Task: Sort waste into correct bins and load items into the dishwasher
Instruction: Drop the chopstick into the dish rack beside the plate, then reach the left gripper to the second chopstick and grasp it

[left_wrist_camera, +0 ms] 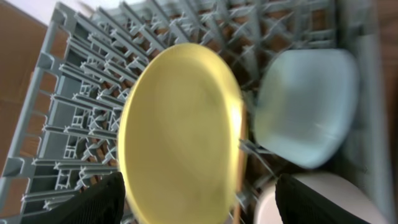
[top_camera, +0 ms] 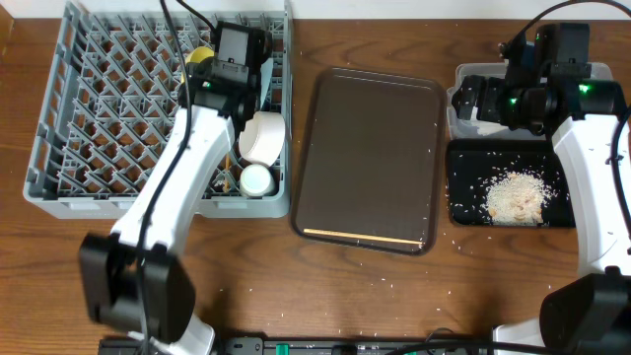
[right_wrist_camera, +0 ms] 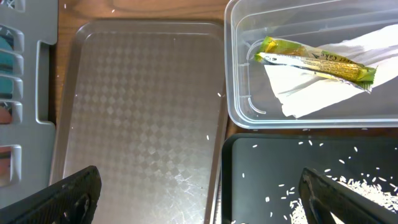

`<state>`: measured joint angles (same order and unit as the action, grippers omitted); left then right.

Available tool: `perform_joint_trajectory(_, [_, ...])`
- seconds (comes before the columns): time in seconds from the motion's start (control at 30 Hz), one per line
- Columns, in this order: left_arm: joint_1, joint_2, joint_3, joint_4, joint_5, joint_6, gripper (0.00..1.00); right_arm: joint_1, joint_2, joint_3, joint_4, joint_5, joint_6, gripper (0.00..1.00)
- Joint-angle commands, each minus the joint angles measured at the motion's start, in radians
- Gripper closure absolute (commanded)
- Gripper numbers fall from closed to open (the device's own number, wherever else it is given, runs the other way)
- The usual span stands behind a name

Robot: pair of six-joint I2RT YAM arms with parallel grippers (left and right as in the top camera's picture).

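The grey dish rack holds the yellow plate standing on edge, the light blue bowl, the white bowl and the small white cup. A thin wooden chopstick shows beside the plate. My left gripper is open over the rack's far right part, its fingers either side of the plate's top edge. The clear tub holds the green-and-yellow wrapper and the white napkin. The black tray holds rice scraps. My right gripper is open and empty.
The brown serving tray lies between the rack and the bins, with a thin pale line along its front edge. Loose rice grains are scattered on the wooden table in front. Cables run over the rack's far side.
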<state>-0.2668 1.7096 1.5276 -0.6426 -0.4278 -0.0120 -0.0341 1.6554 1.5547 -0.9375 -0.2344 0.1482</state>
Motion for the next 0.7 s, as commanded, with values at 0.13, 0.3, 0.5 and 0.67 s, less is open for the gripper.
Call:
perform_joint_trajectory(0.13, [-0.142,-0.188,0.008,-0.249,0.302,-0.323,0.28,0.002,-0.021,-0.001,0.002,0.002,-0.008,0.01])
perform_joint_trajectory(0.3, [-0.278,-0.126,-0.047,-0.34,0.417,-0.513,0.29,0.002,-0.021,-0.001,0.002,0.002,-0.008,0.01])
perform_joint_trajectory(0.5, [-0.464,0.003,-0.066,-0.333,0.42,-0.208,0.29,0.002,-0.021,-0.001,0.002,0.002,-0.008,0.01])
perform_joint_trajectory(0.67, [-0.56,0.123,-0.066,-0.36,0.421,0.198,0.29,0.002,-0.021,-0.001,0.002,0.002,-0.008,0.01])
